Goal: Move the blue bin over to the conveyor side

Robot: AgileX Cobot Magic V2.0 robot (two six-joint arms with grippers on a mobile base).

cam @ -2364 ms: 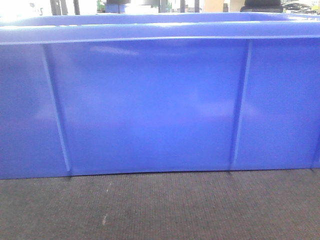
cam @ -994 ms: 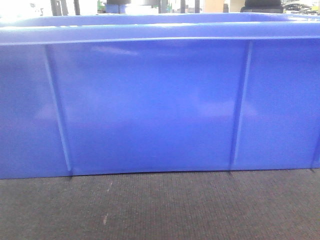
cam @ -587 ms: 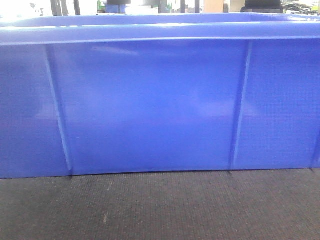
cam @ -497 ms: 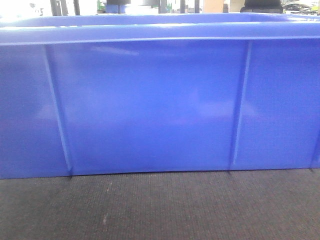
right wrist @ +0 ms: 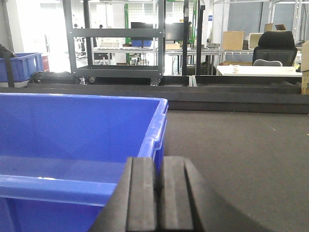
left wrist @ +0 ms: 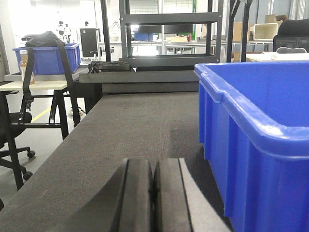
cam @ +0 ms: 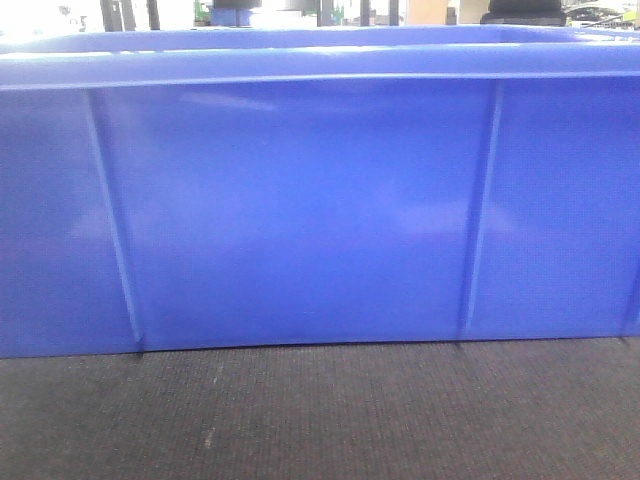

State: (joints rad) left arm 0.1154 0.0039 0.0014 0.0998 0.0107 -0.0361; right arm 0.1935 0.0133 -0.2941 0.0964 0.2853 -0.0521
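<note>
The blue bin [cam: 300,210] fills the front view and stands on the dark grey conveyor [cam: 320,415]. In the left wrist view my left gripper [left wrist: 153,193] is shut and empty, low over the conveyor [left wrist: 135,121]. It sits just left of the blue bin's left wall [left wrist: 251,159], apart from it. In the right wrist view my right gripper [right wrist: 158,193] is shut, with nothing seen between the pads. It sits at the blue bin's near right corner [right wrist: 72,130], in line with the right wall's rim, and the conveyor [right wrist: 241,159] lies to its right. The bin's inside shows empty.
A black metal shelving rack [left wrist: 169,38] stands past the conveyor's far end. A table with another blue crate and a black bag [left wrist: 46,53] is at the left. A black office chair [right wrist: 275,46] and cardboard boxes [right wrist: 233,39] are at the back right.
</note>
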